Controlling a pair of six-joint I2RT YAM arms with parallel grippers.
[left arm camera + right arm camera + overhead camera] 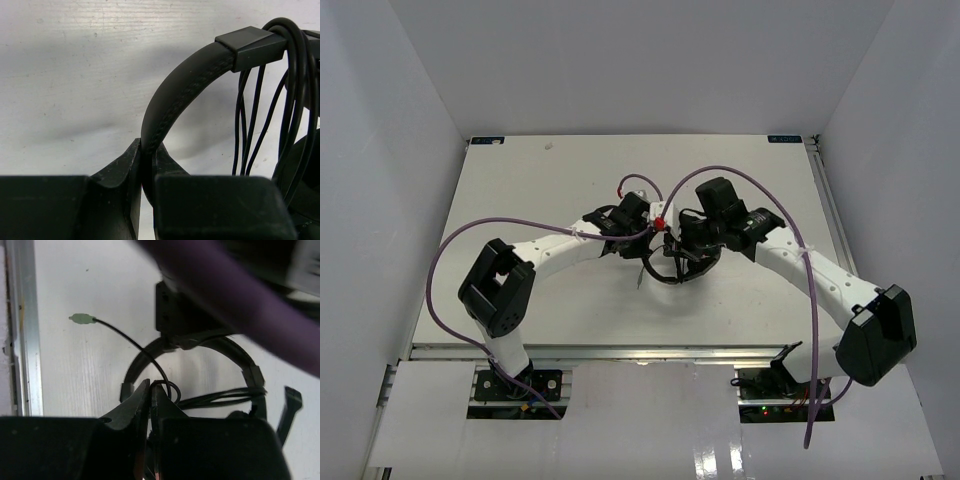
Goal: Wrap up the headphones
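Note:
The black headphones [672, 268] are held up over the table's middle, between my two grippers. In the left wrist view my left gripper [148, 152] is shut on the arched headband [185, 85], and several turns of thin dark cord [295, 75] hang round the band's slider at the right. In the right wrist view my right gripper [151, 390] is shut on a small loop of the cord [172, 387]. The cord's free end runs up left to the light green plug [82, 319], which hangs over the table. The headband [240, 360] arches beyond the fingers. The cups are mostly hidden.
Thick purple robot cables [740, 180] arc over both arms, and one [225, 295] blurs across the right wrist view. A metal rail [22, 340] runs along the table's edge. White walls enclose the table [520, 180] on three sides.

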